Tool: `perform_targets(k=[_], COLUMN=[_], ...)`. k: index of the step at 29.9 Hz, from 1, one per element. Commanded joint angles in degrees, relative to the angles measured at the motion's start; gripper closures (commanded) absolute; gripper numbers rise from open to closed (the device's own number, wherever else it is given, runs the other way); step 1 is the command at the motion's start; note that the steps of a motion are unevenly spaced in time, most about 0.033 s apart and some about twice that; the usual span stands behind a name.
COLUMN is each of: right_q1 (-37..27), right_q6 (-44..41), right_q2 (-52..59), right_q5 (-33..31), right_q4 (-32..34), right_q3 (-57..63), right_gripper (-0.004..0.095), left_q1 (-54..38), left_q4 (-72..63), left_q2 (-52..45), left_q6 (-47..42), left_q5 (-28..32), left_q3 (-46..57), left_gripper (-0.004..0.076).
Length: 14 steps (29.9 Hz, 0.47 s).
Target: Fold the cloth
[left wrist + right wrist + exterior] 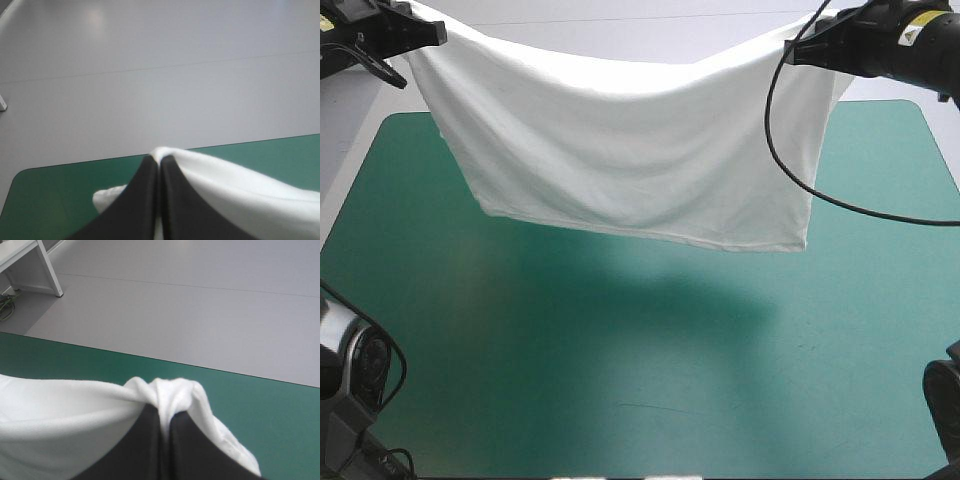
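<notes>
**T-shirt held up by two corners over the far half of the table**

We count one T-shirt [630,150], white, and two grippers holding it. The left gripper [420,38] holds one upper corner near the table's far left corner. The right gripper [802,50] holds the other near the far right corner. Both arms are raised.

In the left wrist view the two black fingers meet in one pointed arch, clamped on a fold of the T-shirt that bulges out at their tips. In the right wrist view the two fingers are likewise pressed together, with bunched white cloth pinched between them and spilling over both sides.

The cloth's upper edge sags in a shallow curve between the two grips. The two side edges slant inward going down. The lower hem runs nearly straight, a little lower toward the right arm's side, and hangs over the far half of the teal-green cover [620,390]. One soft shadow [650,280] lies on the cover under and just nearer than the hem. The hem itself looks lifted off the table.

The far corners of the cover show rounded just outside the cloth on each side. Between the hem and the table's near edge we see one broad stretch of bare cover, running the full width from left edge to right edge.
</notes>
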<state>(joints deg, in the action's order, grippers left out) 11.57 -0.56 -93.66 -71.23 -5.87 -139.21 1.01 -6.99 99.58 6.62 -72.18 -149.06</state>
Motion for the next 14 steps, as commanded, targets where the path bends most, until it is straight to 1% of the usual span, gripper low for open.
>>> perform_targets(k=[1, 5, 10, 11, 14], right_q1=[-0.2, -0.2, -0.3, -0.3, -1.2], right_q6=[1.0, 1.8, 3.3, 3.3, 3.4], right_q2=[-0.6, -4.2, -7.9, -8.4, -9.1], right_q5=[7.6, 13.6, 22.7, 24.1, 25.9], right_q4=[-0.7, -1.4, -1.0, -0.4, -0.2], right_q3=[-1.5, -1.5, -1.7, -1.7, -1.7], right_gripper=[0.0926, 0.0926, 0.0926, 0.0926, 0.0926], left_q1=[0.3, 0.3, 0.3, 0.3, 0.3], left_q4=[0.2, -0.7, -0.8, -0.8, 0.0], left_q2=[0.1, 3.3, 6.8, 6.9, 7.0], left_q6=[-0.4, 1.1, 2.4, 2.4, 2.7], left_q5=[4.5, 8.0, 15.0, 17.0, 19.8], left_q3=[-1.3, -1.3, -1.3, -1.3, -1.3], left_gripper=[0.0732, 0.0732, 0.0732, 0.0732, 0.0732])
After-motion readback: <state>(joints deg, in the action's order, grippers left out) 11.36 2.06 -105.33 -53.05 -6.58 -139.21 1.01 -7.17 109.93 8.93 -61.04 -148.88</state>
